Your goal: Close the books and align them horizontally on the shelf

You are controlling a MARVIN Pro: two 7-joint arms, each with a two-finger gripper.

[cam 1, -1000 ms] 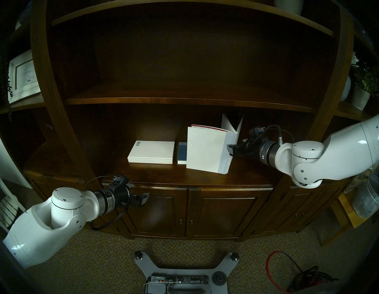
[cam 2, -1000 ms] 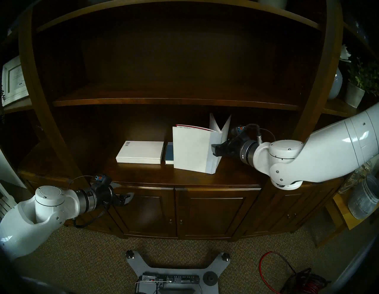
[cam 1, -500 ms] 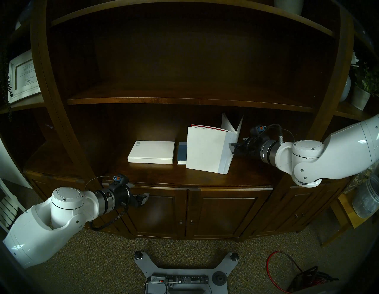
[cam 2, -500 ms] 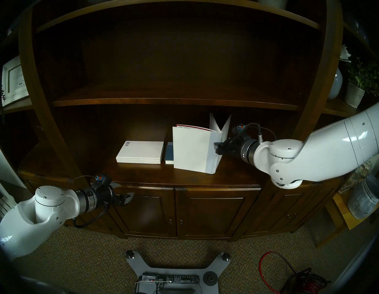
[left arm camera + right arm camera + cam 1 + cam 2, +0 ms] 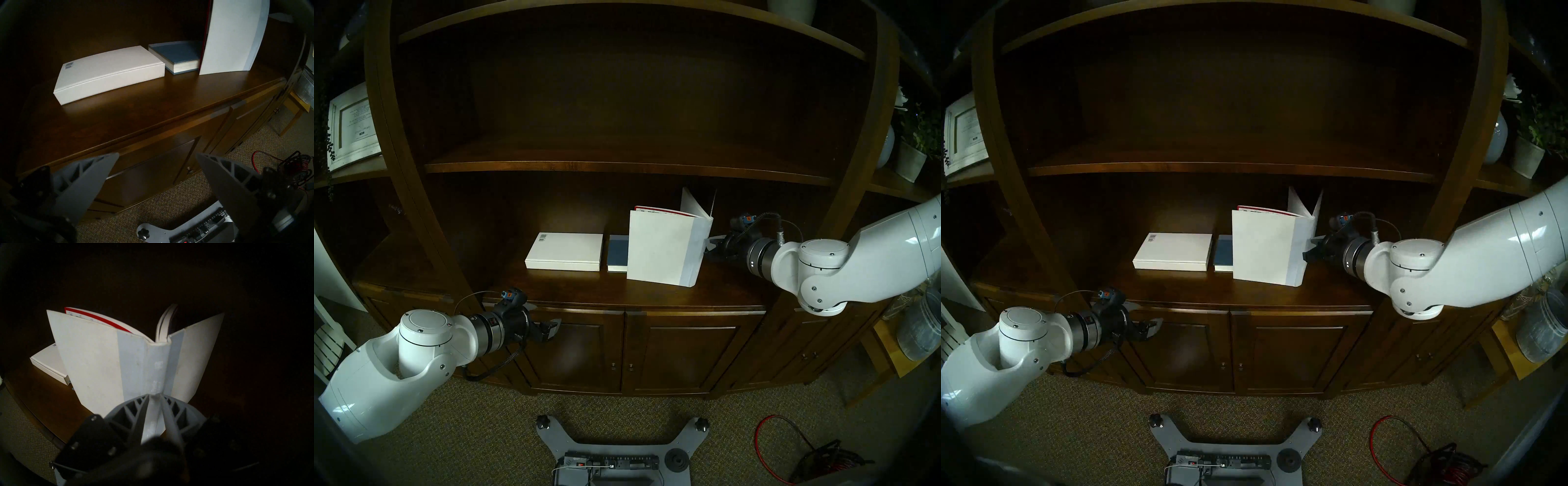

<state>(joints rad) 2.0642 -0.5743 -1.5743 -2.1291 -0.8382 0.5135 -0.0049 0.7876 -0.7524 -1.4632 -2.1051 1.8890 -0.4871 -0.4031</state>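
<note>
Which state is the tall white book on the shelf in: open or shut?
Open. The tall white book stands upright, covers splayed in a V, pages visible; the right gripper is closing at its spine.

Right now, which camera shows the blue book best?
The left wrist view: the blue book lies flat and closed, cover and page edges visible, between the white book and the standing open book. The head views show a sliver; the right wrist view hides it.

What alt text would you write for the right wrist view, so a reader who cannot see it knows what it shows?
The right gripper is closing at the spine of a large white book that stands open on a dark wooden shelf, its covers spread and a red-edged inner page showing. Behind it on the left lies a flat white book; the rest is dark.
</note>
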